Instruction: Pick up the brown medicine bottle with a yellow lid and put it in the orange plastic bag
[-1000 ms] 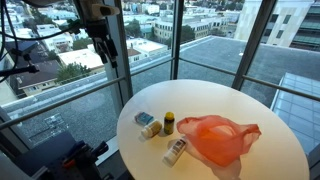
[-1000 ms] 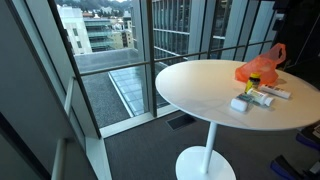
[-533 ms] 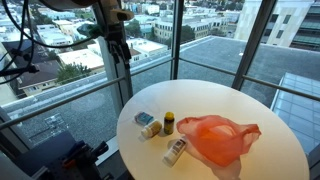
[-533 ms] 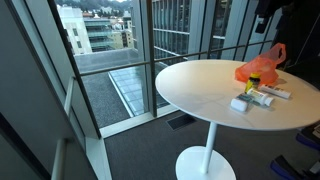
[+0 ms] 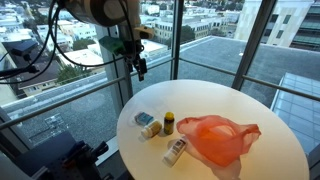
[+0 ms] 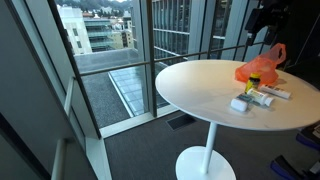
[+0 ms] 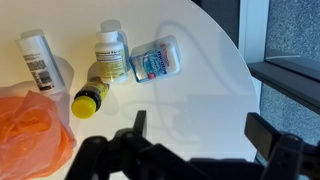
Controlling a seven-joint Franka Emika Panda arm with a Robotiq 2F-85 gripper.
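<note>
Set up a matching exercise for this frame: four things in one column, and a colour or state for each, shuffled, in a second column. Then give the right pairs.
Things:
1. medicine bottle
2. plastic bag
3. flat pack
4. gripper

Descriptions:
A. blue and white
B. jaws open, holding nothing
C. orange, crumpled
D. brown with a yellow lid

Pairs: 1-D, 2-C, 3-A, 4-B.

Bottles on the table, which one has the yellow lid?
The small brown bottle beside the orange bag; the white bottle and yellow-labelled bottle have white caps.
</note>
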